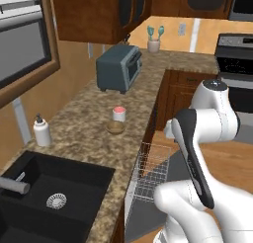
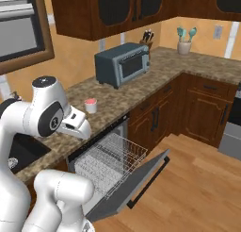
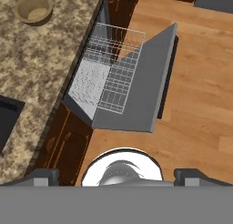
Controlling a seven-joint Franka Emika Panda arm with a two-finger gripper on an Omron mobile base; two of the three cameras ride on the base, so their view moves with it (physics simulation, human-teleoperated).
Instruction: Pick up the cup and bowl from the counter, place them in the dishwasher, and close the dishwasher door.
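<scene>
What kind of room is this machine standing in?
A home kitchen, computer-rendered by the look of it. A granite counter runs over wooden cabinets and carries a toaster oven, a black sink is set into it, and an open dishwasher stands with its rack pulled out.

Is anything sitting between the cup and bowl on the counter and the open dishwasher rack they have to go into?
Nothing visible does. The cup and bowl stand on bare counter close to its front edge, and the dishwasher rack is pulled out just below that edge with the dishwasher door dropped open. The toaster sits farther back, out of the path.
</scene>
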